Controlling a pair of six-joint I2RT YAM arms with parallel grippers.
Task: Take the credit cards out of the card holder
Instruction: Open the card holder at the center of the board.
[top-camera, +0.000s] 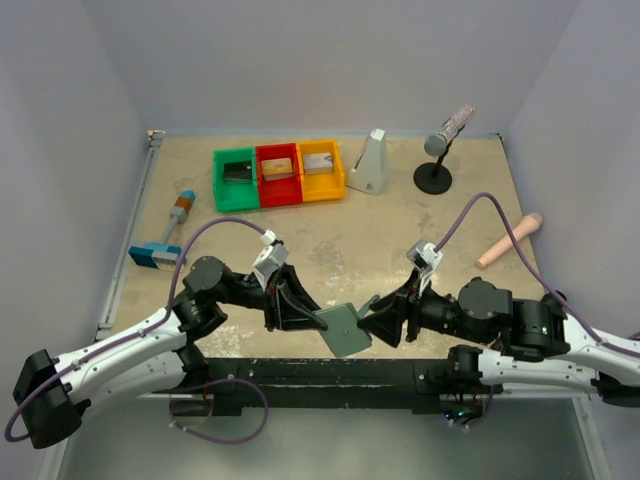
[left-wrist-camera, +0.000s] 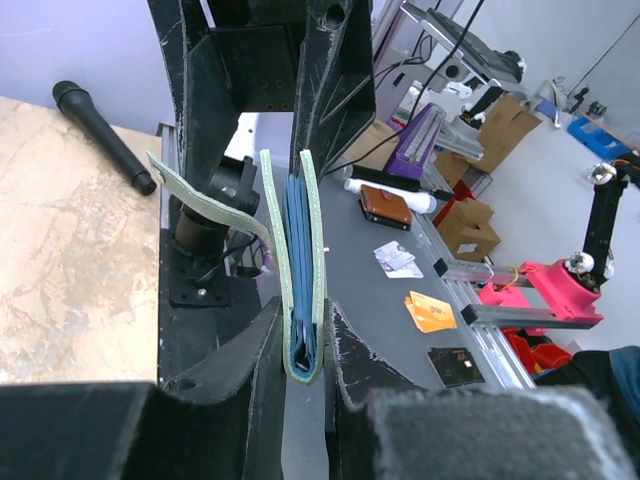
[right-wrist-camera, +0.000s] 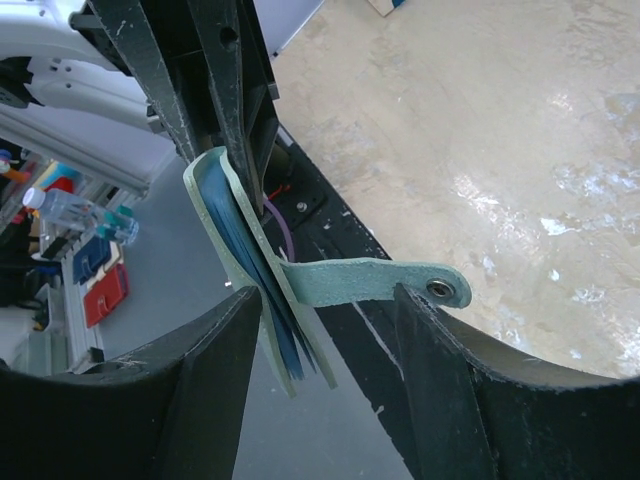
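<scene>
The card holder (top-camera: 347, 330), a blue-grey bifold, hangs over the table's near edge between the two arms. My left gripper (left-wrist-camera: 303, 322) is shut on its folded spine (left-wrist-camera: 300, 350), and the blue pockets show between the pale covers. My right gripper (right-wrist-camera: 328, 300) is open around the holder's free edge (right-wrist-camera: 285, 340). The unsnapped tab (right-wrist-camera: 370, 282) lies across the gap, its stud end resting on one finger (right-wrist-camera: 440, 340). In the left wrist view three loose flat items lie on a grey surface beyond the table: a pale marked one (left-wrist-camera: 397, 260), an orange one (left-wrist-camera: 431, 311) and a black one (left-wrist-camera: 456, 366).
Green (top-camera: 235, 180), red (top-camera: 278, 175) and yellow (top-camera: 320, 170) bins stand at the back, each holding a small flat item. A blue-headed brush (top-camera: 165, 240) lies at the left. A white wedge (top-camera: 370, 162), a microphone on a stand (top-camera: 440, 150) and a pink handle (top-camera: 508, 240) are on the right.
</scene>
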